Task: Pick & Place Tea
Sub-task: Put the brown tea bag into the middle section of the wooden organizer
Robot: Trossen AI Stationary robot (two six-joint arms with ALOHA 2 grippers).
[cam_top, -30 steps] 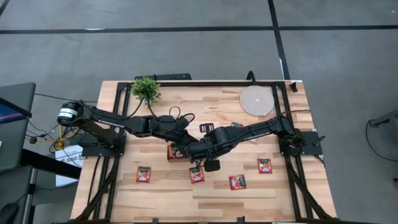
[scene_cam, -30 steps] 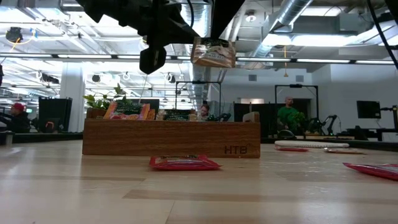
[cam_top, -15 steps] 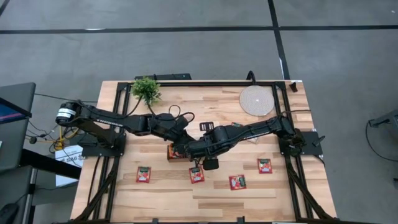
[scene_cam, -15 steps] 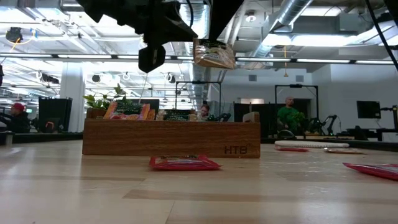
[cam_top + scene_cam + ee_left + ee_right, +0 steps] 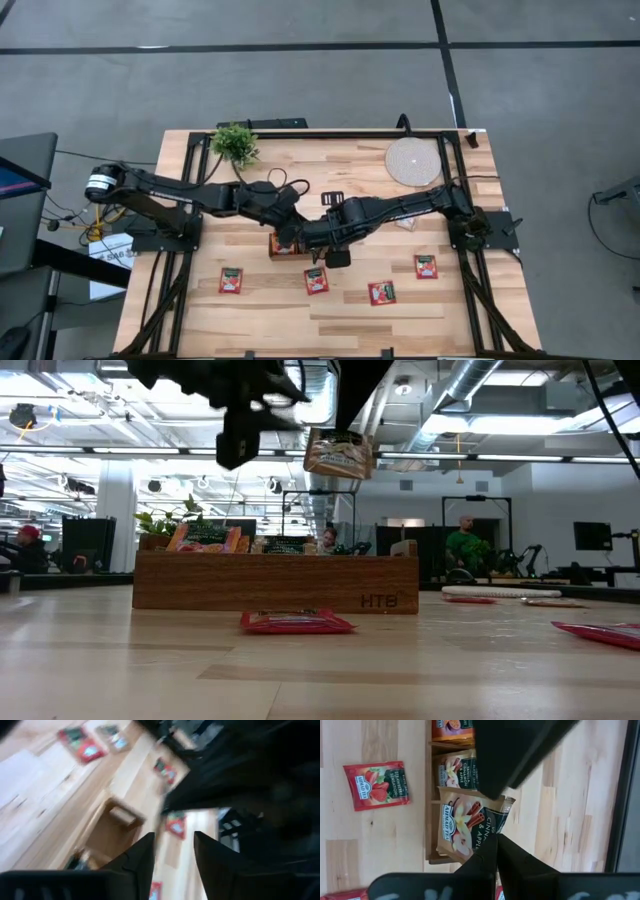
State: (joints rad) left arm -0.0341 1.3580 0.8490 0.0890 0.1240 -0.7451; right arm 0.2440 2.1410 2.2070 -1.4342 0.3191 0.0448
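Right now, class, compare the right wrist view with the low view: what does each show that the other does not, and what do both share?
Right wrist only: the beige sachet reads vanilla and cinnamon, clamped in the right gripper above the wooden tray; a strawberry sachet lies beside it.
Low only: the room behind, a person in green.
Both: the held sachet, the tray.

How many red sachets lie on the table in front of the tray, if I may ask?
4, in a row: left sachet, middle sachet, third sachet, rightmost sachet; arms may hide others.
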